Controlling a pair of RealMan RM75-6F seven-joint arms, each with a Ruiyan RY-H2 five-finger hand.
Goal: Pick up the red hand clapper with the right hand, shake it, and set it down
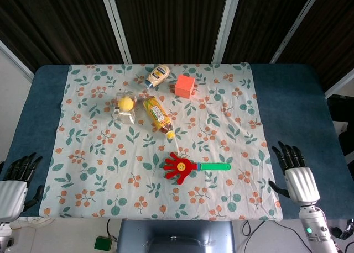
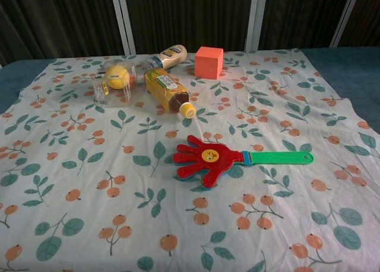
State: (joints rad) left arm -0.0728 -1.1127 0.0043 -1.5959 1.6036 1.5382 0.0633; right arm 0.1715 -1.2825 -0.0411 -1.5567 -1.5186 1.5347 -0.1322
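The red hand clapper (image 1: 180,168) (image 2: 205,160) lies flat on the patterned cloth near the front middle, its green handle (image 1: 215,166) (image 2: 279,158) pointing right. Nothing touches it. My right hand (image 1: 296,173) is at the table's front right, above the blue surface well to the right of the handle, with fingers spread and empty. My left hand (image 1: 15,184) hangs off the front left corner, fingers apart, holding nothing. Neither hand appears in the chest view.
Behind the clapper lie a yellow-labelled bottle (image 1: 157,116) (image 2: 167,91), a clear packet with a lemon (image 1: 125,105) (image 2: 117,79), a mayonnaise bottle (image 1: 157,75) (image 2: 167,56) and an orange cube (image 1: 185,86) (image 2: 209,62). The floral cloth (image 1: 88,153) covers the blue table (image 1: 298,115).
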